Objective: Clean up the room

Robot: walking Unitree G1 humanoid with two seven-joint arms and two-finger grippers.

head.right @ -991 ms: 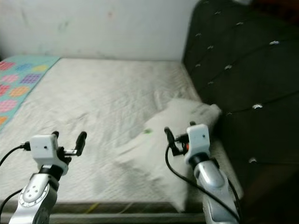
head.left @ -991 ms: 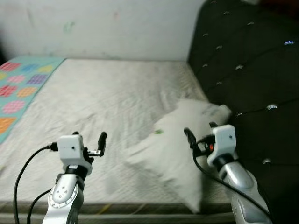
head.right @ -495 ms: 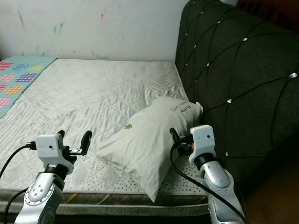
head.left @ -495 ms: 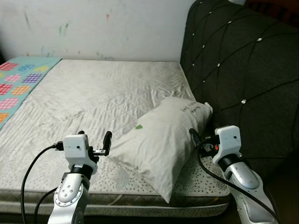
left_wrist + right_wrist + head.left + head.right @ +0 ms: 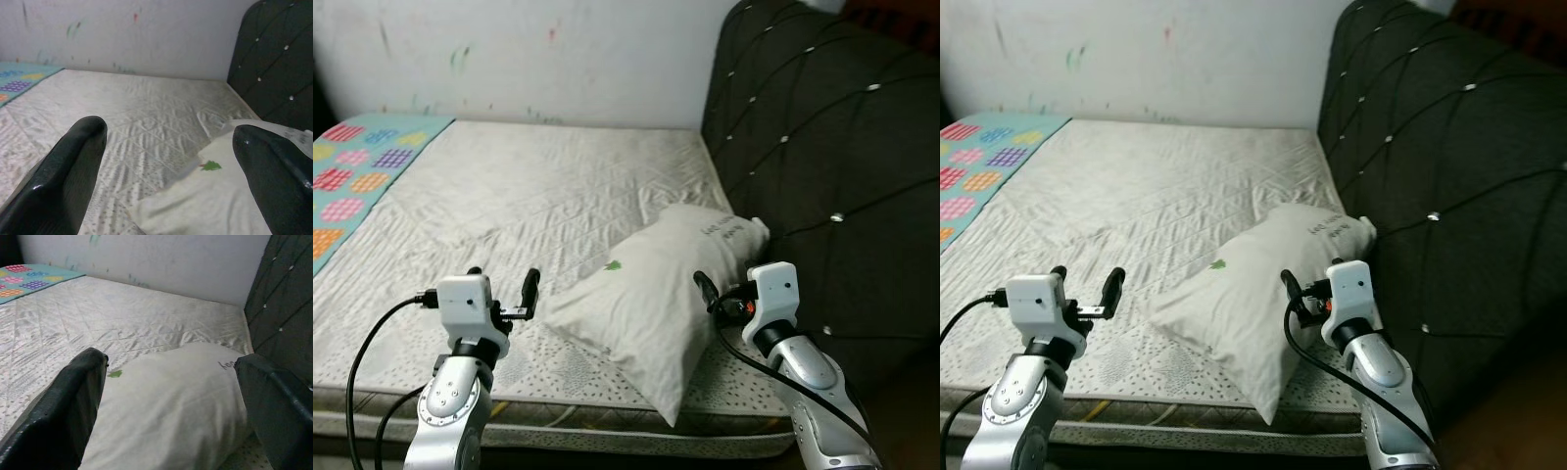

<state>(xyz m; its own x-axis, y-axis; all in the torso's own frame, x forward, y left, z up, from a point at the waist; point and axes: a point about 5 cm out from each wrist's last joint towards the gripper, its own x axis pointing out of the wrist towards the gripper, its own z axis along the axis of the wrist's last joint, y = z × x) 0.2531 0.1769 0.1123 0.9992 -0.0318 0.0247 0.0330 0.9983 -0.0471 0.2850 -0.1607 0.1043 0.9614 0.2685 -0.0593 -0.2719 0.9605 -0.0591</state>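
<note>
White pillow point(image 5: 662, 294) lies slanted on the quilted mattress point(image 5: 538, 196), near the front edge, beside the dark tufted headboard point(image 5: 822, 147). Left gripper point(image 5: 502, 294) hovers over the mattress just left of the pillow, fingers spread, holding nothing. Right gripper point(image 5: 171, 396) hovers short of the pillow, fingers spread wide, the pillow beyond them, not clamped.

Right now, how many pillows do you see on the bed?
1. The white pillow lies on the mattress near its front edge, close beside the dark headboard, in front of the right hand. No other shows, though the bed reaches past the picture.
</note>
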